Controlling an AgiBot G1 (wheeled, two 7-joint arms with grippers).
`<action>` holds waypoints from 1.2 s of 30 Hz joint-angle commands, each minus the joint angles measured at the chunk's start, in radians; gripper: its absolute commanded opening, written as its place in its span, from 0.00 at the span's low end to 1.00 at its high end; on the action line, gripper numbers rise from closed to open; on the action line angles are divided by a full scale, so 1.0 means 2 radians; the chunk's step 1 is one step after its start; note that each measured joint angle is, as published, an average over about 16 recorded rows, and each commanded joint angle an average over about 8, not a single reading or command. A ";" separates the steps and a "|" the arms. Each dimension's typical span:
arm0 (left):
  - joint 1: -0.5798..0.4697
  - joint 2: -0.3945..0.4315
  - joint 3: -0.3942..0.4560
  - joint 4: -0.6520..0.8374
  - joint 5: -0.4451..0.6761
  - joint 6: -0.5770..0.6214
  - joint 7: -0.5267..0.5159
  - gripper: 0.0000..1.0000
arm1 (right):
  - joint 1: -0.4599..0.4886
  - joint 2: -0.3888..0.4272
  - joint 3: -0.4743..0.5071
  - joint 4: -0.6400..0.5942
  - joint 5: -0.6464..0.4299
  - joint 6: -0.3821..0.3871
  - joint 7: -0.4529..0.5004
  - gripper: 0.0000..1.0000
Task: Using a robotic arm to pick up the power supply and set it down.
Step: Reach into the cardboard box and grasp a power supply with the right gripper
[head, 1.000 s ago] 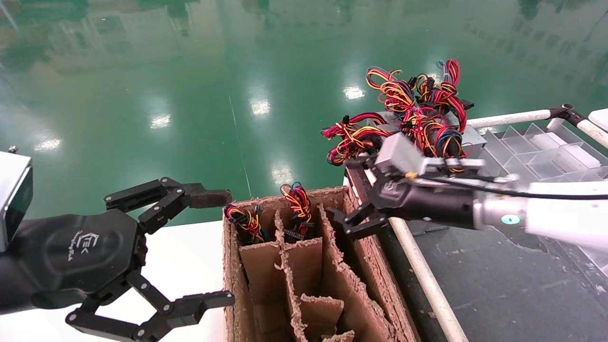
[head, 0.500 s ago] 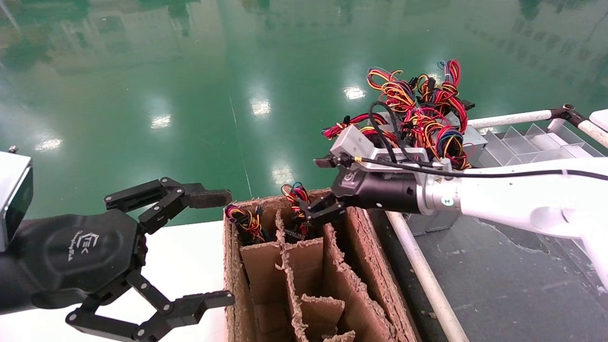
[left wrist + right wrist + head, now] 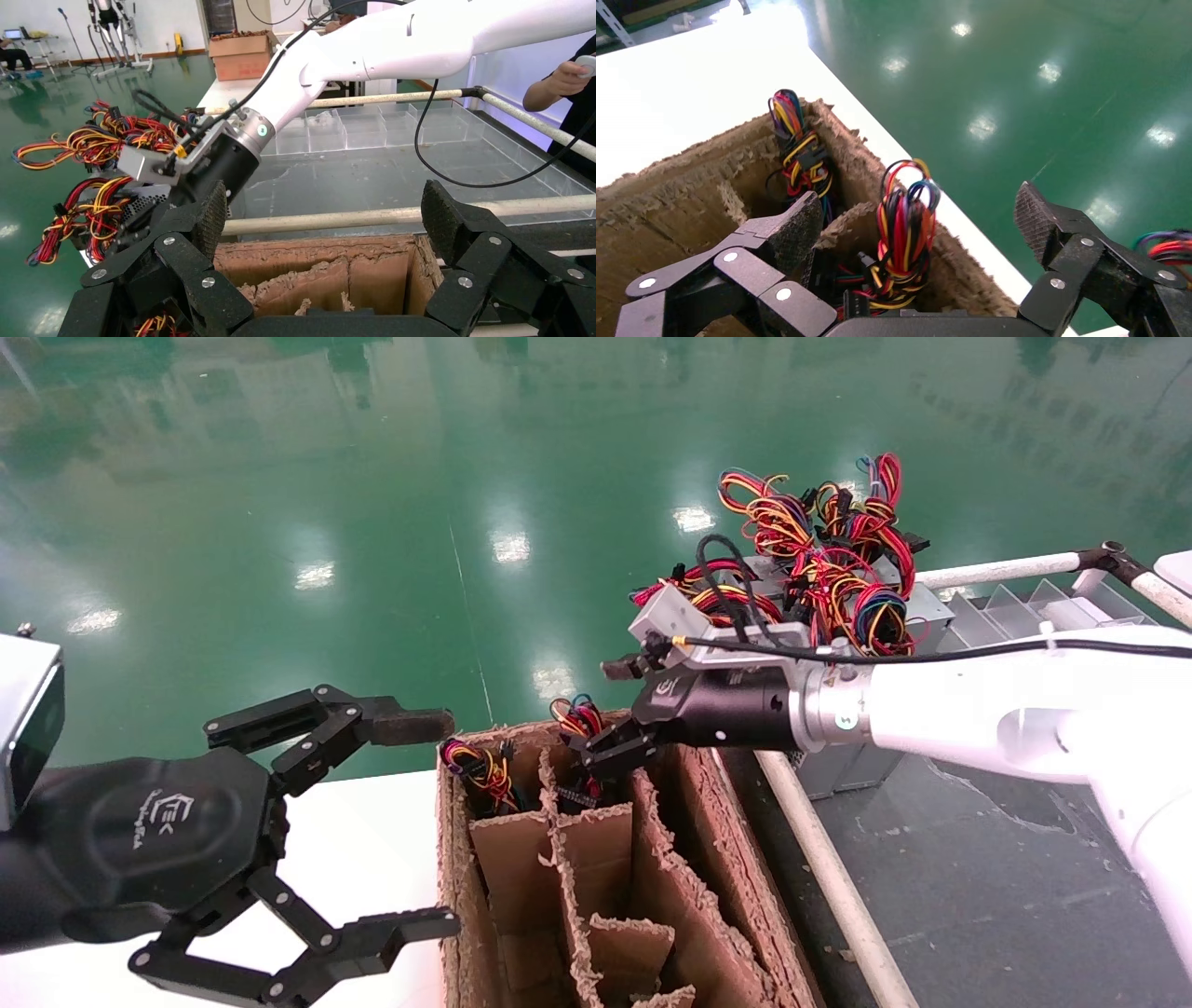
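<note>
Glossy green floor behind, cardboard divider box (image 3: 652,859) in front. Right gripper (image 3: 615,714) spread wide, empty — directly above power supply (image 3: 902,235) standing upright in far cell. Left gripper (image 3: 372,826) also spread, parked beside box, farther off.

right hand (image 3: 610,710) | swung left from pile | now over carton (image 3: 521,822)

A torn cardboard box (image 3: 708,859) with ragged dividers (image 3: 596,859) stood beside a white tube rail (image 3: 829,877). Clear plastic compartments (image 3: 1043,626) sat behind a dark mat (image 3: 978,896), above a glossy green floor (image 3: 372,477).
</note>
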 commanded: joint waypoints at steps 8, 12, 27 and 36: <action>0.000 0.000 0.000 0.000 0.000 0.000 0.000 1.00 | 0.009 -0.016 0.003 -0.046 0.005 0.006 -0.035 0.00; 0.000 0.000 0.000 0.000 0.000 0.000 0.000 1.00 | 0.011 -0.017 0.004 -0.056 0.009 0.005 -0.043 0.00; 0.000 0.000 0.000 0.000 0.000 0.000 0.000 1.00 | 0.013 -0.015 0.004 -0.078 0.013 -0.001 -0.061 0.00; 0.000 0.000 0.000 0.000 0.000 0.000 0.000 1.00 | 0.014 -0.008 0.007 -0.087 0.020 -0.013 -0.071 0.00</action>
